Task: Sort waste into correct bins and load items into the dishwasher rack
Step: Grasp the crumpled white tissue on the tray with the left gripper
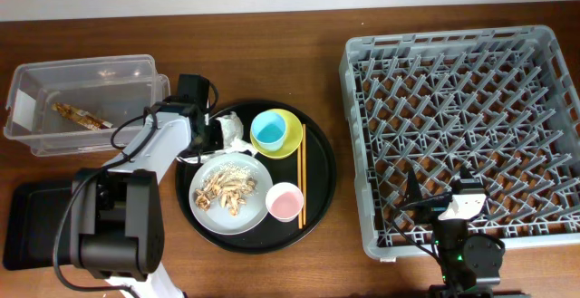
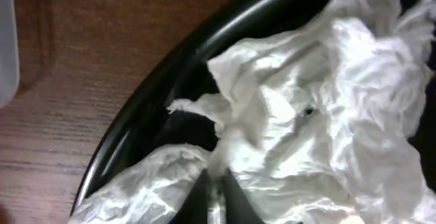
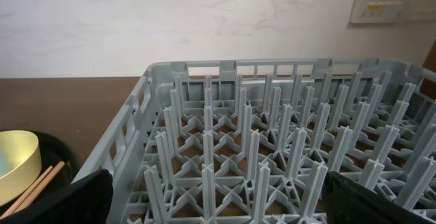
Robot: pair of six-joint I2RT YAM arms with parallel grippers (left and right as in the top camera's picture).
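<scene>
the step in hand looks like the waste sorting, and the first piece is the crumpled white paper (image 2: 306, 94). it lies at the upper left of the round black tray (image 1: 323, 178), just inside the rim. the left fingers (image 1: 207, 135) are right at it. the left wrist view is filled with the paper, and i cannot tell if the fingers are clenched on it or only touching it.

the right fingers (image 3: 381, 200) are released and spread wide, with nothing between them. they hang over the lower left part of the dishwasher rack (image 1: 462, 90), at the right of the frame.

the light-blue cup (image 1: 269, 131) sits in the yellow-green bowl (image 1: 292, 141). the plate (image 1: 258, 211) with the tan food scraps (image 1: 227, 189), the pink cup (image 1: 284, 201) and the chopsticks (image 1: 302, 176) are on the round tray too, so the loading is not yet begun.

the next move, i think, calls for a firm pinch on the paper, a lift over the rim, and a carry left to the clear tub (image 1: 82, 62) or the black rectangular tray (image 1: 36, 230). the tub has one brown scrap (image 1: 80, 115), so the paper probably goes in the other bin.
</scene>
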